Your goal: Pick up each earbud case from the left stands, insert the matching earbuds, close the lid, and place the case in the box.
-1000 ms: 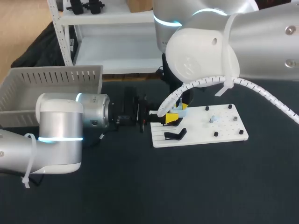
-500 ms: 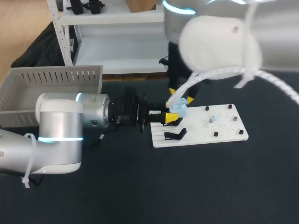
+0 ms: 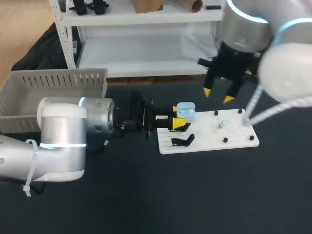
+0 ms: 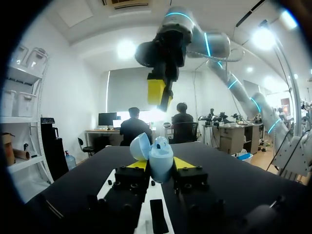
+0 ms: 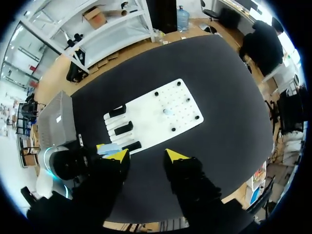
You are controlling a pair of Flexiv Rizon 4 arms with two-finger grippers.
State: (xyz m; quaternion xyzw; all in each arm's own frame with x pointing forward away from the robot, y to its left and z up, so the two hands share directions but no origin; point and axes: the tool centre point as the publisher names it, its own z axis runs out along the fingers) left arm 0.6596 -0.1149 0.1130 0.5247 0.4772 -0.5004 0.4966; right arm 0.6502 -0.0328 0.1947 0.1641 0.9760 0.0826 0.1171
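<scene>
1. The right tool [image 3: 217, 95] has been lifted away from the earbud case [image 3: 185, 111], where it was seen a second ago; it is now held high above the far side of the white board [image 3: 236, 139]; the case is left uncovered, with its lid open.
2. An earbud is judged to have been put in just now, though the inside of the case cannot be made out; a small pale piece [image 3: 221, 124] is left on the board, probably the second earbud, so the lid should not be closed yet.
3. The right tool's fingers are spread apart; nothing is held between them.
4. The left tool [image 3: 176, 117] is clamped on the case from two sides, at the board's left edge, well above the table [image 3: 195, 195]; the grey box [image 3: 53, 83] is seen behind the left arm, well apart from the case.
</scene>
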